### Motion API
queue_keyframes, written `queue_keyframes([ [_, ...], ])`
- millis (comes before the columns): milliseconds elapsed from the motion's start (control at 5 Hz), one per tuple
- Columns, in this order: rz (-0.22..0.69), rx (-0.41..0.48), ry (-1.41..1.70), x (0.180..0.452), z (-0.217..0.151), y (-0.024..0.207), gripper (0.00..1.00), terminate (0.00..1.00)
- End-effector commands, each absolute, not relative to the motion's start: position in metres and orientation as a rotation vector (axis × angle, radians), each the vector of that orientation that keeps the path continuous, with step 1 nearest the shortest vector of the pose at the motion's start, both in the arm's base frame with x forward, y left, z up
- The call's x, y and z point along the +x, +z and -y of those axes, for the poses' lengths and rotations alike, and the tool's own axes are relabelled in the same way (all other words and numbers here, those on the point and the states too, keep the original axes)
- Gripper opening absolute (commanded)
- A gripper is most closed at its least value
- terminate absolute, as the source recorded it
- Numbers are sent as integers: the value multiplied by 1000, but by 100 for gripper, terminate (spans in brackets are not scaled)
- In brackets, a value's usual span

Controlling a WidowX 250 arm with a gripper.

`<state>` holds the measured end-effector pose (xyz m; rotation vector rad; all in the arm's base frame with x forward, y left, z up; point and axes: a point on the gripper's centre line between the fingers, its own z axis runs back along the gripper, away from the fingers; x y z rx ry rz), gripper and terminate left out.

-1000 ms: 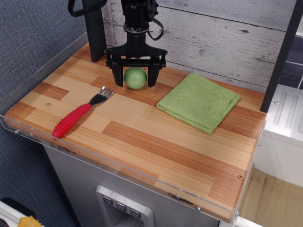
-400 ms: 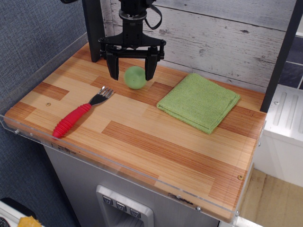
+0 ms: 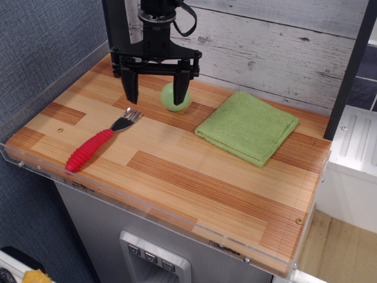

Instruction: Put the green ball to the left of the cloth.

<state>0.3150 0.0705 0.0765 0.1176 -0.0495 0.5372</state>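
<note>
Claw spread wide above the counter.
Green ball rests left of the cloth, partly behind one finger.

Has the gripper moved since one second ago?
Yes. The gripper went up and left, judged against the fork; it now stands open, and the green ball lies beside its right finger.
</note>
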Motion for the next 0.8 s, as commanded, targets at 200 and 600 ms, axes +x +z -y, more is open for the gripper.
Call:
queue_keyframes([
  [200,147,107,358,259,-27,106,100,0],
  [600,189,22,327,224,-37,135,100,0],
])
